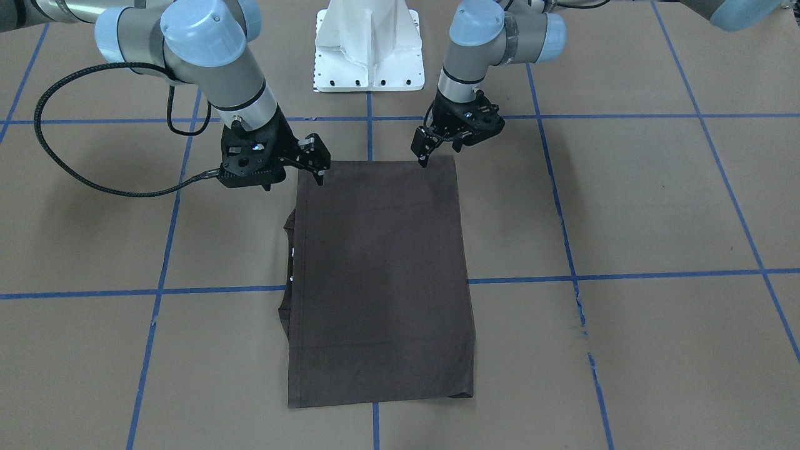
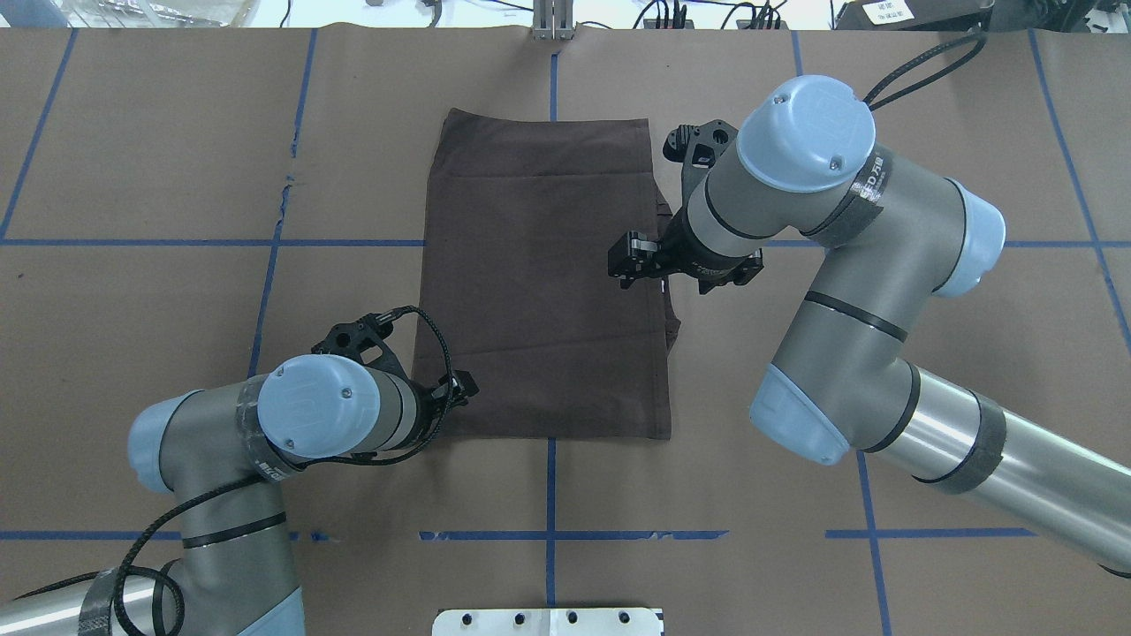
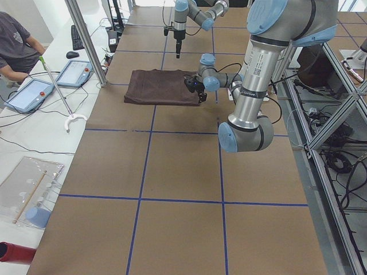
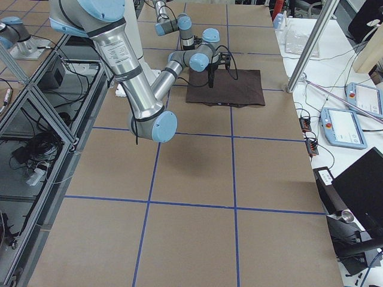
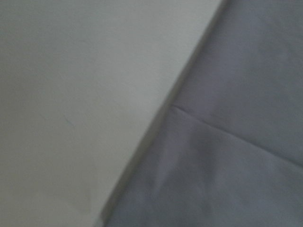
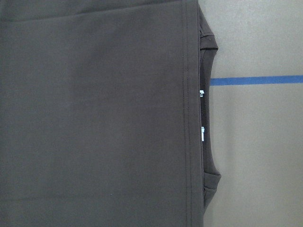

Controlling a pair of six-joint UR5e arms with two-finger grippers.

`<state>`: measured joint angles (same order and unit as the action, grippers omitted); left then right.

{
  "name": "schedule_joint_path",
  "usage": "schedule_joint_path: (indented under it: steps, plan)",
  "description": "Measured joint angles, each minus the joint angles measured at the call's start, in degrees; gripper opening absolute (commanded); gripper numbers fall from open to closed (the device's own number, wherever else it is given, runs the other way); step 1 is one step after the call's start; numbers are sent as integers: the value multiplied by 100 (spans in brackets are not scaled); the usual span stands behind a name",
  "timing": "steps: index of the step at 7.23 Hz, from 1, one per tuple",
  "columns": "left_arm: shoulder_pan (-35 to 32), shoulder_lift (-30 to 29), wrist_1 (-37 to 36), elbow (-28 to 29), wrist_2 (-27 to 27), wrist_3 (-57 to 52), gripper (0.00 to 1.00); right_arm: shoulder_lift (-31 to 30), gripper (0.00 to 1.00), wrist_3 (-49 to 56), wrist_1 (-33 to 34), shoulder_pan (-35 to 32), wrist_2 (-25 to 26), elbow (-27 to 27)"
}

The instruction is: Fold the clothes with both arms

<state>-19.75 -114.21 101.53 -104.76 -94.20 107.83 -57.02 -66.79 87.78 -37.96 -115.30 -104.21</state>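
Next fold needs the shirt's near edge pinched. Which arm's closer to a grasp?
Left, probably: left tool is low at the near corner of the T-shirt; right tool hangs higher over the collar edge.

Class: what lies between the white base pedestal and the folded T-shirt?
Only bare brown table, crossed by blue tape lines, right up to the T-shirt; the front-facing view shows it.

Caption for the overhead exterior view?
Folded brown T-shirt, with left end effector and right end effector at its edges.
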Motion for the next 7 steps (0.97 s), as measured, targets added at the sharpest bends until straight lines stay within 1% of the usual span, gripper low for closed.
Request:
schedule_joint_path:
  steps: [1, 3, 5, 7]
  plan:
    - [7, -1, -15, 67, 67, 6, 90, 3, 100, -1, 1, 1, -1, -2]
    - [-4, 3, -26, 97, 100, 10, 73, 1, 100, 3, 2, 1, -1, 2]
    - [-23, 4, -30, 98, 103, 12, 43, -2, 100, 1, 2, -1, -1, 5]
    - [-26, 3, -73, 64, 104, 18, 22, -8, 100, 5, 10, -1, -1, 12]
